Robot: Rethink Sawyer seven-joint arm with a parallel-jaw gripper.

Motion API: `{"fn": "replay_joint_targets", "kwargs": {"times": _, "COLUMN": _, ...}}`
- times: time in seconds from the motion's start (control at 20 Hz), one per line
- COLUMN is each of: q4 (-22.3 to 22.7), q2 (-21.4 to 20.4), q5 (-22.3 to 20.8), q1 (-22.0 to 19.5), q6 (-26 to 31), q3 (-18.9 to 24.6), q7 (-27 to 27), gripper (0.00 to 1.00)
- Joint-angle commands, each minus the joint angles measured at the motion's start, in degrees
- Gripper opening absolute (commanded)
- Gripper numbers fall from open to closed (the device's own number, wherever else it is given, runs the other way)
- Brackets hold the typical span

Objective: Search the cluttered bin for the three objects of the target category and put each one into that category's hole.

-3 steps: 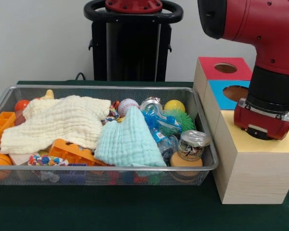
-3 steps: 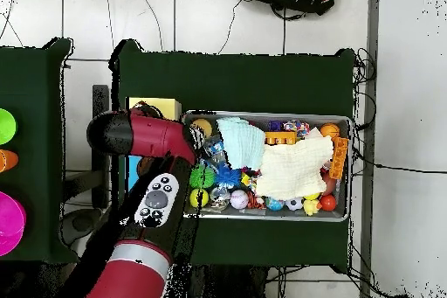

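overhead, the arm (image 1: 265, 62) hangs over the wooden box (image 1: 253, 168) — pincer's state can't be told.

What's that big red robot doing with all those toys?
The red arm hangs over the wooden box with holes, next to a wire bin stuffed with balls, jars, blocks and two cloths. It isn't carrying anything you can see. Its pincer is hidden, so nothing shows whether it has grabbed a toy.
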Motion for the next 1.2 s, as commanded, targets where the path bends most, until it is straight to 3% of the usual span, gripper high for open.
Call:
{"fn": "replay_joint_targets", "kwargs": {"times": 0.05, "q4": 2.68, "q2": -1.55, "q5": 1.98, "q1": -4.58, "q6": 5.85, "q3": 7.62, "q7": 8.61, "gripper": 0.0}}
{"fn": "replay_joint_targets", "kwargs": {"times": 0.1, "q4": 2.37, "q2": -2.56, "q5": 1.68, "q1": -4.51, "q6": 9.31, "q3": 6.96, "q7": 8.22, "gripper": 0.0}}
{"fn": "replay_joint_targets", "kwargs": {"times": 0.2, "q4": -0.23, "q2": -8.52, "q5": -0.92, "q1": -3.97, "q6": 23.69, "q3": 2.75, "q7": 7.77, "gripper": 0.0}}
{"fn": "replay_joint_targets", "kwargs": {"times": 0.3, "q4": -3.99, "q2": -11.05, "q5": -2.76, "q1": -4.95, "q6": 34.8, "q3": 1.62, "q7": 6.62, "gripper": 0.0}}
{"fn": "replay_joint_targets", "kwargs": {"times": 0.5, "q4": -8.27, "q2": -12.81, "q5": -3.81, "q1": -6.96, "q6": 45.86, "q3": 2.07, "q7": 5.12, "gripper": 0.0}}
{"fn": "replay_joint_targets", "kwargs": {"times": 0.85, "q4": -7.44, "q2": -15.23, "q5": -3.75, "q1": -7.98, "q6": 48.57, "q3": 2.51, "q7": 3.87, "gripper": 0.0}}
{"fn": "replay_joint_targets", "kwargs": {"times": 1.2, "q4": 2.63, "q2": -20.17, "q5": -2.98, "q1": -7.07, "q6": 40.45, "q3": 2.88, "q7": 2.33, "gripper": 0.0}}
